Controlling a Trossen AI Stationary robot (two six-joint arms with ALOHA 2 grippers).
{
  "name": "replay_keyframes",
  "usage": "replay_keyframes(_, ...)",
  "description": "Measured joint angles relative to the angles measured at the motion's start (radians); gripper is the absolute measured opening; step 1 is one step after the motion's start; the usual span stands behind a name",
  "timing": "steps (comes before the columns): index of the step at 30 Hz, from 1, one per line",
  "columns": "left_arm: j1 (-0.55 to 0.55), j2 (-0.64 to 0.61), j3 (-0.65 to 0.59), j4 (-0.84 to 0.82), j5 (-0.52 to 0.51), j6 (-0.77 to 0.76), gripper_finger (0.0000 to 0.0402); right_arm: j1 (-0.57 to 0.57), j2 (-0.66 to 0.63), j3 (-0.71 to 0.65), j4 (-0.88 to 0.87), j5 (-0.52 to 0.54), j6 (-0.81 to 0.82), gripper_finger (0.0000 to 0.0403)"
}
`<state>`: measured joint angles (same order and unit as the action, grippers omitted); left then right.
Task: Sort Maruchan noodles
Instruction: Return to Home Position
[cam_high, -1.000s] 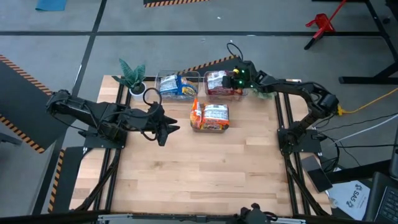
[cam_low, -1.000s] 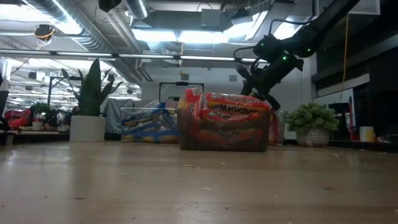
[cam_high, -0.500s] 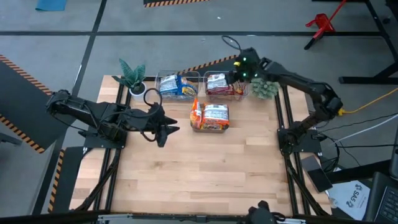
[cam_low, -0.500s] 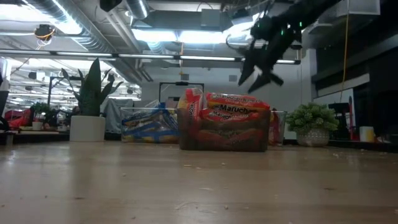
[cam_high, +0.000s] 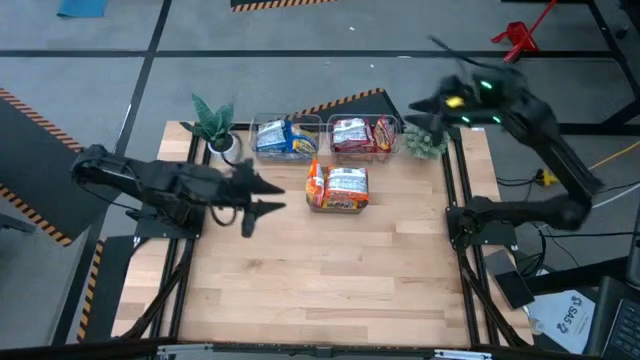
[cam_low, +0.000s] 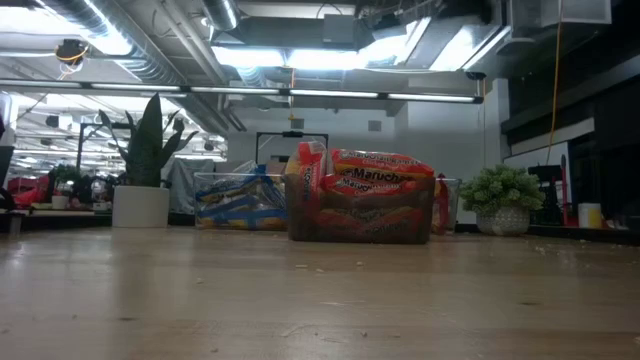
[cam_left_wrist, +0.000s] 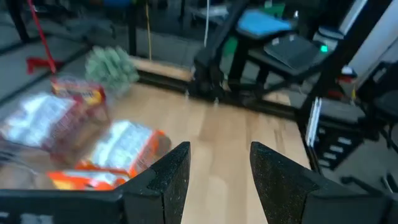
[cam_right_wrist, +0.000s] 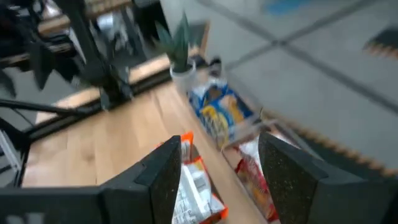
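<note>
- Step in hand, as I judge it: the closing move, with both arms going to their rest pose. No Maruchan noodles lie loose on the table (cam_high: 330, 270).
- The blue-white packets (cam_high: 285, 137) sit in the left clear bin (cam_high: 254, 128). The red-white packets (cam_high: 352, 133) sit in the right clear bin (cam_high: 397, 127) just beside it. The orange packets (cam_high: 338, 188) fill the dark tray (cam_low: 360, 232) in front of both.
- Right gripper (cam_right_wrist: 221, 155): it hangs high over the back right corner of the table, near the small bushy plant (cam_high: 425, 142) and well apart from the bins. Its fingers are partly open with nothing between them.
- Left gripper (cam_left_wrist: 217, 165): it is high over the left side of the table and points toward the dark tray without touching it. The jaws are parted and empty.
- Next move calls for folding each arm back over its own base (the right one has farther to go). The elbows should stay above the bin rims so that no packet is knocked out.
</note>
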<state>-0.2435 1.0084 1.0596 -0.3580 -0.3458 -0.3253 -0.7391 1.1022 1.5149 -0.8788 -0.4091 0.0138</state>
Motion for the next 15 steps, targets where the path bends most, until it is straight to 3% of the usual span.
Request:
replay_keyframes(5,0.087,-0.115,-0.053,0.030,0.018,0.051,0.0163,0.000,-0.297,-0.329,0.261,-0.029,0.009,0.0198)
replay_keyframes(9,0.176,-0.218,-0.204,0.173,0.172,0.032,0.0163,0.030,-0.487,-0.663,0.536,-0.109,0.122,0.0198)
replay_keyframes(15,0.277,-0.313,-0.490,0.406,0.380,-0.113,0.0163,0.129,-0.615,-1.052,0.799,-0.063,0.342,0.0198)
